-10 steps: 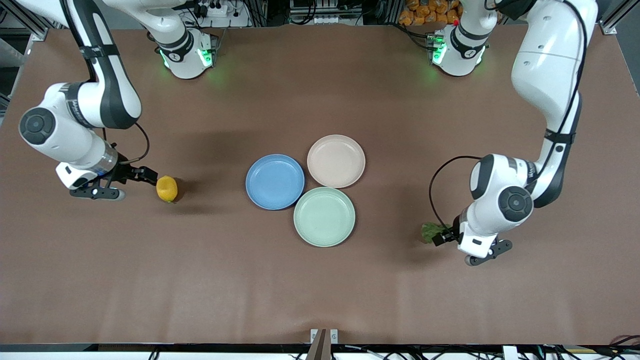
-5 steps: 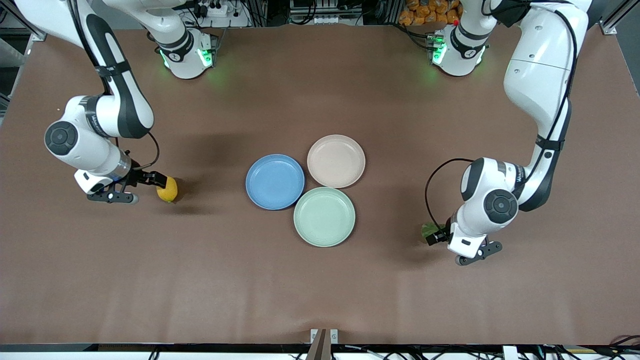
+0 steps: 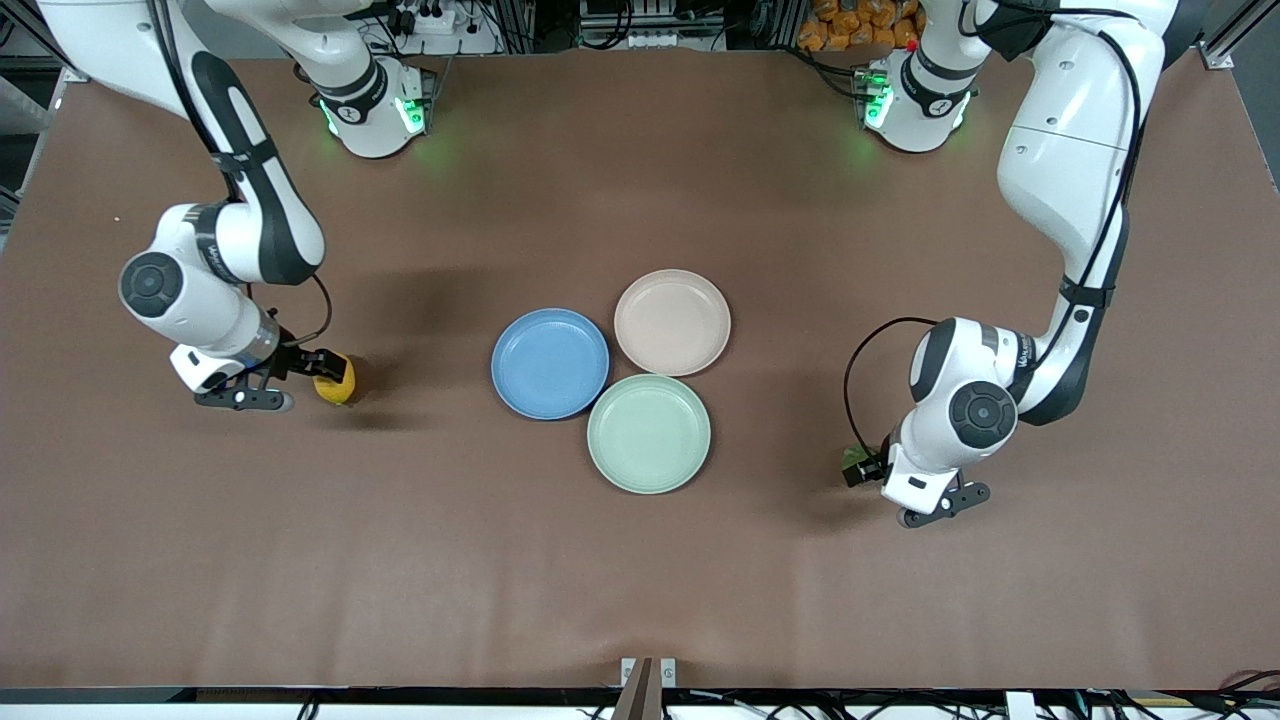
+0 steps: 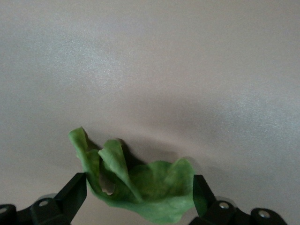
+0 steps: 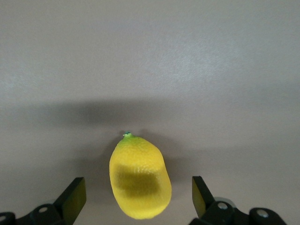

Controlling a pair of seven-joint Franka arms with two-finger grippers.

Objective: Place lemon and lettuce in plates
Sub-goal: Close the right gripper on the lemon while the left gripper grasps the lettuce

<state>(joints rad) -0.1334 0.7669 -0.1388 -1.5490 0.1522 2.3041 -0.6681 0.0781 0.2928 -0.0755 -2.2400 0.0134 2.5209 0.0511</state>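
Both grippers advanced; lemon (image 5: 139, 178) and lettuce (image 4: 140, 187) now between open fingers (image 5: 72, 197).

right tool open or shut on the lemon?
Open. In the right wrist view the right tool has a finger on each side of the lemon, with gaps, not touching.

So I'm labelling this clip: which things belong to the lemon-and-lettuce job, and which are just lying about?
Job:
small oval yellow lemon
wrinkly green lettuce leaf
round blue plate
round beige-pink plate
left end effector, open
right end effector, open

Lying about:
round mint-green plate
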